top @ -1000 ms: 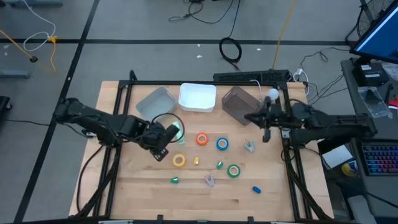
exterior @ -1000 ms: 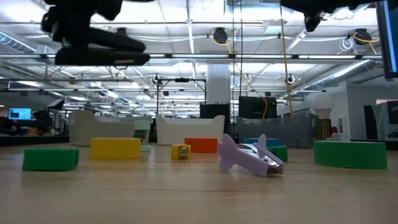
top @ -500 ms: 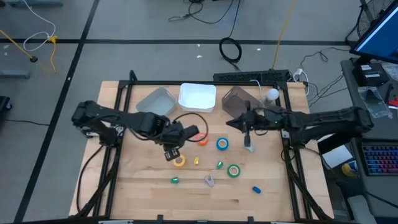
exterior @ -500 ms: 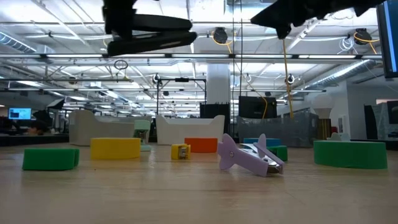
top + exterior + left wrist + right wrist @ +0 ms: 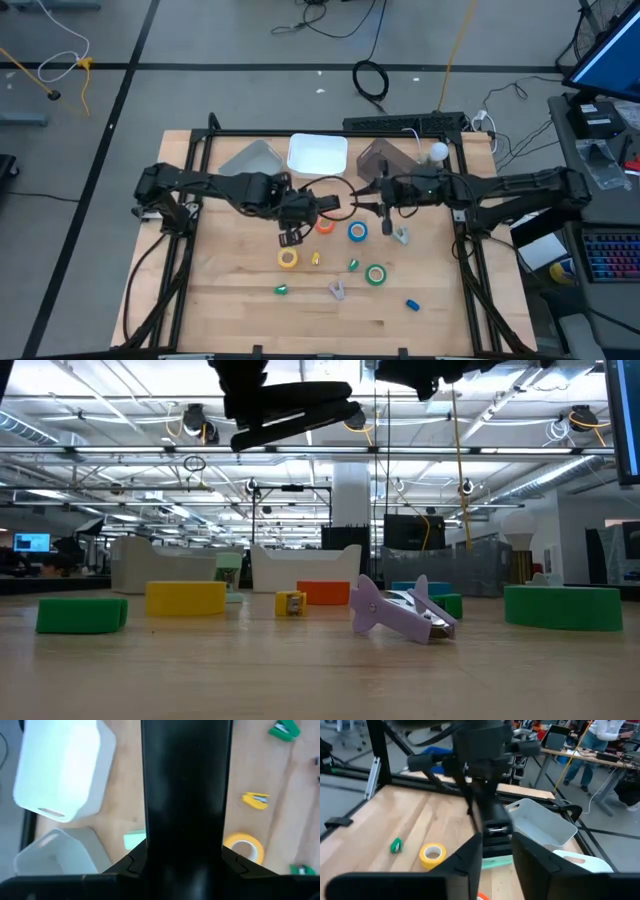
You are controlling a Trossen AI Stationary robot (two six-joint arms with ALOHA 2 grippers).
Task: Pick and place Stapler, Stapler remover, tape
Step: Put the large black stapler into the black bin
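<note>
Both arms have closed in over the worktop (image 5: 230,290): left hand (image 5: 300,212) clamped on the black stapler (image 5: 328,204), twelve o'clock of the red-orange tape (image 5: 325,224); right hand (image 5: 385,213), fingers newly parted, faces it from three o'clock, likely a handover.

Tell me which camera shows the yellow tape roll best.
The high view: the yellow tape roll shows whole as a ring. The low view shows only its side, both wrist views show it beside the gripper.

place: robotics lab | cues: ceiling trusses (image 5: 150,455), workbenches (image 5: 600,757), floor cables (image 5: 370,78)
</note>
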